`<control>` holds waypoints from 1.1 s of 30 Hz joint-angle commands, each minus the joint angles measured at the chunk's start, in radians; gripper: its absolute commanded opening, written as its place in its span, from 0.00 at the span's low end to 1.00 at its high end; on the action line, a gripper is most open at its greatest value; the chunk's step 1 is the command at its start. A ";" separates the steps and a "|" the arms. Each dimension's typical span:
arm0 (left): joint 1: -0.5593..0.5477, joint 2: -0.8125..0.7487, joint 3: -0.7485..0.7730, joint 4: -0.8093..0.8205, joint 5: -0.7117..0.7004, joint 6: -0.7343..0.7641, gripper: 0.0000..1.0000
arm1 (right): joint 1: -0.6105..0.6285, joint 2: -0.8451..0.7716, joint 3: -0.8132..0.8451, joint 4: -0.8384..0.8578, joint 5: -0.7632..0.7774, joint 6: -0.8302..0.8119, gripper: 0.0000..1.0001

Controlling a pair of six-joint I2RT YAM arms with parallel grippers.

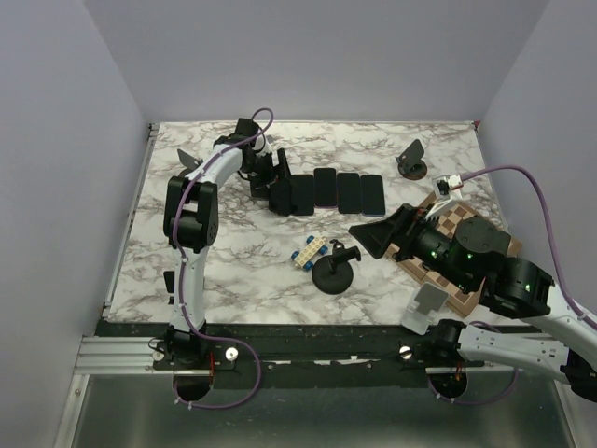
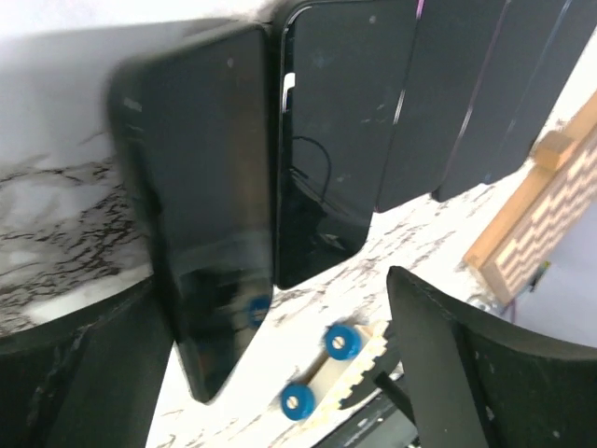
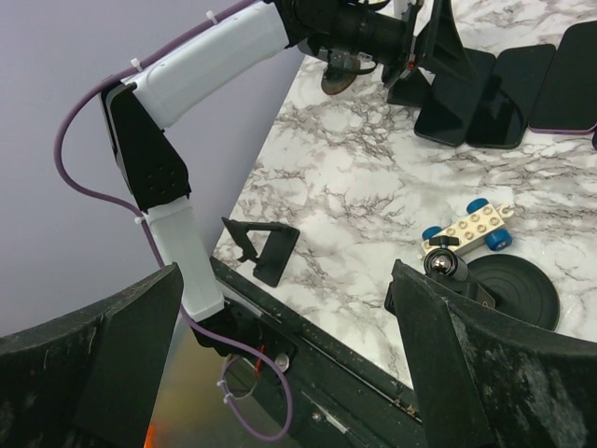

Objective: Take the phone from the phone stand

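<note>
Top view: the left pincer point(image 1: 270, 182) reaches to 11 o'clock on the marble table point(image 1: 233, 252). The phone point(image 1: 281, 196) lies just under it, at the left end of a row point(image 1: 347, 191) of dark phones running toward 3 o'clock. No phone sits in any stand here. The round stand point(image 1: 334, 273) at 6 o'clock is bare, and so is the far stand point(image 1: 410, 161) at 1 o'clock. A car point(image 1: 311, 252) sits just beside the round stand. The right pincer point(image 1: 368, 233) hangs at 4 o'clock beside the board point(image 1: 448, 224).

Left wrist view: the phone point(image 2: 201, 215) is blurred and tilted, its edge beside a neighbour point(image 2: 336, 140). The left pincer's fingers point(image 2: 84, 373) stand wide apart. The phone's lower end falls between them, toward 8 o'clock. Whether it touches that finger cannot be told.

Right wrist view: the right pincer point(image 3: 284, 280) is spread wide with nothing between its fingers. A small stand point(image 3: 266, 247) sits at 7 o'clock near the table edge.

Judgement: the phone appears already off its stand and is being laid down. To do this well, let it settle flat without sliding onto the neighbour. Keep the fingers apart and lift straight up so neither one drags it. The right arm should stay where it is, clear of the row.
</note>
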 commanded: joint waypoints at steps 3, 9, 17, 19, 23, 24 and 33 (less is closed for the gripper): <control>-0.009 -0.028 -0.012 -0.012 -0.039 -0.019 0.99 | 0.006 0.006 0.030 -0.018 0.020 0.000 1.00; -0.017 -0.027 0.017 -0.058 -0.113 -0.016 0.99 | 0.006 0.017 0.030 -0.009 0.012 0.001 1.00; -0.033 -0.039 0.052 -0.114 -0.238 -0.014 0.98 | 0.006 0.020 0.032 -0.007 0.009 0.002 1.00; -0.040 -0.045 0.063 -0.129 -0.276 -0.003 0.99 | 0.006 0.022 0.033 -0.008 0.006 0.003 1.00; -0.054 -0.080 0.073 -0.145 -0.345 0.017 0.98 | 0.006 0.031 0.035 -0.006 0.004 0.005 1.00; -0.058 -0.090 0.078 -0.153 -0.357 0.023 0.98 | 0.006 0.033 0.035 -0.005 0.003 0.005 1.00; -0.068 -0.339 -0.006 -0.141 -0.488 0.062 0.98 | 0.006 0.057 0.029 -0.011 0.023 0.013 1.00</control>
